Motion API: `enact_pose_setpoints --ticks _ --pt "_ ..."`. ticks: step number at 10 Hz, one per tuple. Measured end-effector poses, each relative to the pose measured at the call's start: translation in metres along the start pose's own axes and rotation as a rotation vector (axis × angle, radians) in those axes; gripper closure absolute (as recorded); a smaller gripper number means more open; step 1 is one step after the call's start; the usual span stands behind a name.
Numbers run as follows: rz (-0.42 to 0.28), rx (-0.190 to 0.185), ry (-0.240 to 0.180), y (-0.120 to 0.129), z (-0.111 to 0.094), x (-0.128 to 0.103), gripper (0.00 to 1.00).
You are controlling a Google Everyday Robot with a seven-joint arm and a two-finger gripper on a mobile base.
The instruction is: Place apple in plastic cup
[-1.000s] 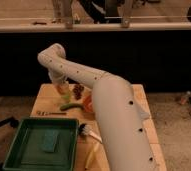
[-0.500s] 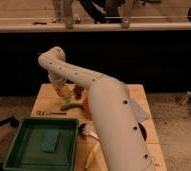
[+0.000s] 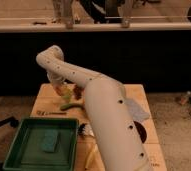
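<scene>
My white arm sweeps from the lower right up and over to the back left of the wooden table (image 3: 44,102). The gripper (image 3: 62,90) hangs there, pointing down well above the tabletop. A small red-orange round thing, the apple (image 3: 77,91), is right by the gripper; whether they touch I cannot tell. A pale green object (image 3: 70,104), which looks like the plastic cup lying on its side, rests just in front of the gripper. The arm hides much of the middle of the table.
A green tray (image 3: 19,150) holding a green sponge (image 3: 51,141) fills the front left. A utensil (image 3: 51,113) lies behind the tray. A dark round cup (image 3: 140,131) and a pale sheet (image 3: 137,110) are to the right of the arm. A dark wall runs behind the table.
The arm's elbow swung a little to the left. The gripper stays over the same back-left spot with the apple right by it.
</scene>
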Motion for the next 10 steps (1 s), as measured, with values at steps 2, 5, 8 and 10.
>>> enact_pose_setpoints --ticks 2,5,8,10 --pt "-0.004 -0.011 -0.002 0.001 0.006 0.002 1.00" --pt "-0.002 -0.020 -0.007 0.005 0.014 0.007 1.00" --pt "0.001 -0.023 -0.013 0.006 0.019 0.014 1.00" --pt "0.001 -0.024 -0.016 0.006 0.022 0.016 1.00"
